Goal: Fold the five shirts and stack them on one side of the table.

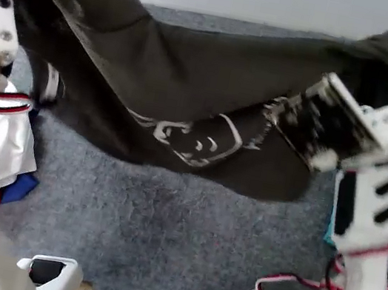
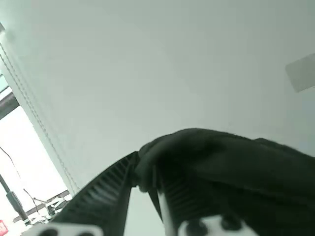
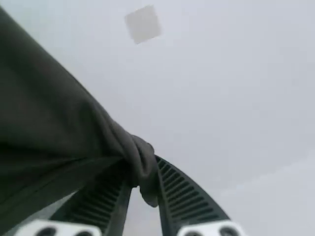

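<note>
Dark shirt point(image 1: 191, 77) — clamped in left fingers point(image 2: 98, 196), right fingers point(image 3: 187, 196).

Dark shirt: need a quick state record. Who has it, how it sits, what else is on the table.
item: dark shirt, pale print on the front
held by: left gripper and right gripper, each shut on a bunched bit of its fabric
pose: spread wide between the two arms over the grey table
fold state: not yet folded
other garment: white shirt with red and blue trim, lying at the table's side near one arm
</note>
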Robot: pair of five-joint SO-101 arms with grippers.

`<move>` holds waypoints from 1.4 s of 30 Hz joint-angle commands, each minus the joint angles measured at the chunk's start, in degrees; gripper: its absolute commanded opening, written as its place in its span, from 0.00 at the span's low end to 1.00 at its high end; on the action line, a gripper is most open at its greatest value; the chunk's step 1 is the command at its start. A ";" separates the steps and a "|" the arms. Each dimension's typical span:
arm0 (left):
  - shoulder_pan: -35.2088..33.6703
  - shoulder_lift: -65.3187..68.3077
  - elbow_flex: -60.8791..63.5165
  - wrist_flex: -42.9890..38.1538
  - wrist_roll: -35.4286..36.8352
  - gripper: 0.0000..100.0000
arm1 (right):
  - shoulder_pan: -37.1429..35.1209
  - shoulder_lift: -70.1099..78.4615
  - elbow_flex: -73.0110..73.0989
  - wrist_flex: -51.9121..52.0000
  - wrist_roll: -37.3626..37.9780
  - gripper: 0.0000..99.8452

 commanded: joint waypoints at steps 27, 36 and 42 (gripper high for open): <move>0.00 -7.21 -11.91 16.97 -12.92 0.01 | 19.12 -13.85 -1.32 16.48 1.41 0.01; -0.09 -9.67 -10.86 20.31 -12.92 0.01 | 19.12 -16.40 -1.32 16.75 5.63 0.01; 0.00 -6.15 -0.84 20.31 -12.84 0.01 | 18.77 -10.07 5.10 15.43 5.54 0.01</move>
